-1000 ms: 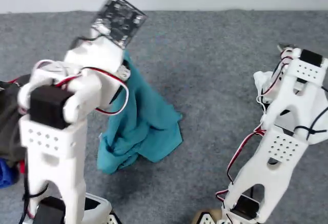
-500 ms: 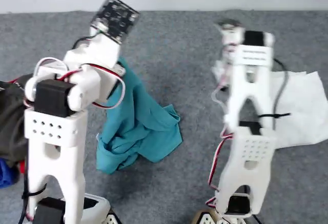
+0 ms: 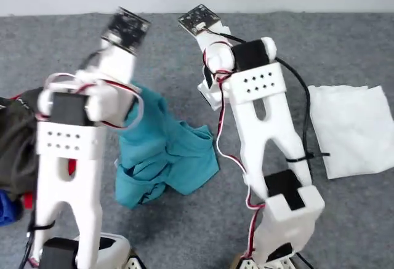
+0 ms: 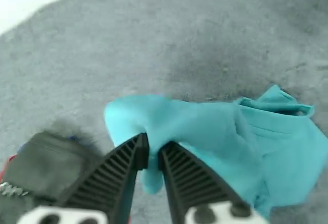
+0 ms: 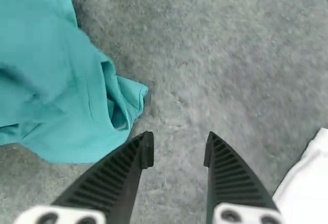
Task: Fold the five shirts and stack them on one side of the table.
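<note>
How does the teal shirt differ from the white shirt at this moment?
The teal shirt is bunched and rumpled, while the white shirt lies flat in a roughly rectangular shape. The teal shirt is pinched in the left gripper; the white shirt has no gripper on it. The teal shirt sits near the table's middle, the white shirt toward its right edge. Both rest on the grey table.

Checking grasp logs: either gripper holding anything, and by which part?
Left gripper pinches the teal shirt by a bunched fold at its edge. Right gripper is open, holding nothing.
</note>
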`<control>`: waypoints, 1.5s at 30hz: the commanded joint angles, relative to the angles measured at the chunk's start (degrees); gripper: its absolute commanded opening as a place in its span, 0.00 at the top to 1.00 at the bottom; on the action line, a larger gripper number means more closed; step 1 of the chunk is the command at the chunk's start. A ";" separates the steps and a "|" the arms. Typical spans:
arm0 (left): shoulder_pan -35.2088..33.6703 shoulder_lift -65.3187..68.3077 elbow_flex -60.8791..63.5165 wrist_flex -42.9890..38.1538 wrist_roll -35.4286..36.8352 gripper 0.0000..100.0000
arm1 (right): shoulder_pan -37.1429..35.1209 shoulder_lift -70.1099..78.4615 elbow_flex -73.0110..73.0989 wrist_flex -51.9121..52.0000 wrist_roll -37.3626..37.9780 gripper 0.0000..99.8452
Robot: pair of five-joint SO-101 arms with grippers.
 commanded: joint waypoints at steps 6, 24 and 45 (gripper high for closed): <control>21.89 -0.53 11.12 -1.05 -0.70 0.75 | 4.26 -7.96 3.25 2.15 0.53 0.82; -4.13 -0.44 -4.70 10.20 -0.70 0.75 | 6.02 -8.04 4.04 2.15 0.00 0.82; -24.79 -1.05 22.64 10.81 -0.70 0.75 | -17.45 -7.87 27.52 -21.67 0.00 0.82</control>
